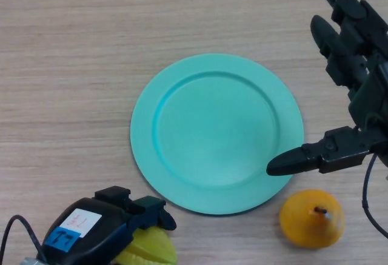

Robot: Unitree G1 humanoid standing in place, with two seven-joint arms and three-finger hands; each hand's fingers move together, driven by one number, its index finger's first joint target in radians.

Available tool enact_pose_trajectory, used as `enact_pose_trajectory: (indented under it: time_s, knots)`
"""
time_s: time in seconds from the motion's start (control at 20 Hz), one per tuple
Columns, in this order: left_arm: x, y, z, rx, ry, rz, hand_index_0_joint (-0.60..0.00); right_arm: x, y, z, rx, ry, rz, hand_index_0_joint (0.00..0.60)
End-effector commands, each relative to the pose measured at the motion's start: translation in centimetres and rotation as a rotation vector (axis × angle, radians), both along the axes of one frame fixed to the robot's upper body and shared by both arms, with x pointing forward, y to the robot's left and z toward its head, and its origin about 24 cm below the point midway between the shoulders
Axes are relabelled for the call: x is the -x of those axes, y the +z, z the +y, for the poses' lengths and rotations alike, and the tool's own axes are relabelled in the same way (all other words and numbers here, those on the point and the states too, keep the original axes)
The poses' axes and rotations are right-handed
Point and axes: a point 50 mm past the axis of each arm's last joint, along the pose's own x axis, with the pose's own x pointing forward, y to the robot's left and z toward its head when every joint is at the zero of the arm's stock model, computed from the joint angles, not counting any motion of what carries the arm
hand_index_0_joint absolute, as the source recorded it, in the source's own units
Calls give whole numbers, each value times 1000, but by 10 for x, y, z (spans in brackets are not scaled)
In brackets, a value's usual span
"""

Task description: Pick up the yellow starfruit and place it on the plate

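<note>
Turquoise plate lies flat near the middle of the light wooden table, and nothing is on it. At the bottom edge of the head view, on the robot's left side, the left hand is low over the table and its dark fingers are curled over the yellow starfruit. The fruit shows under and beside the fingers, and its lower part is cut by the edge of the view. It is just beside the near-left rim of the plate but does not touch it, and I cannot tell if it rests on the table or is lifted a little.

On the other side, the right hand is spread wide and holds nothing. Its two thick fingers point away toward the far edge of the table, and its thumb reaches out over the right rim of the plate. Just below this thumb, an orange round fruit with a small dark stem sits on the table, near the plate's rim
</note>
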Motion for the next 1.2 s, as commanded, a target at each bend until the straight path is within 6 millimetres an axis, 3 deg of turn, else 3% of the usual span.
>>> enact_pose_trajectory:
  time_s: [0.05, 0.35, 0.45, 0.55, 0.75, 0.85, 1.05, 1.2]
  knots:
    - [5, 20, 9, 41, -31, -88, -600, 12, 29, -4, -56, 2, -211, 0]
    - [-2, 58, 4, 173, -115, -188, -600, 12, 31, -3, -46, -1, -214, 0]
    - [-14, 72, 3, 179, -130, -296, -600, 11, 29, -3, -35, -6, -213, 0]
    - [-26, 82, 1, 174, -142, -258, -600, 11, 32, -3, -40, -16, -222, 0]
    - [-61, 94, -20, 224, -98, -554, -600, 13, 33, -3, -25, -19, -227, 0]
    - [-75, 96, -29, 255, -83, -605, -600, 14, 32, -3, -15, -22, -235, 0]
    - [-92, 89, -41, 300, -86, -545, -600, 15, 31, -4, -11, -25, -219, 0]
    - [-103, 74, -50, 160, -106, -419, -600, 16, 31, -4, -5, -31, -220, 0]
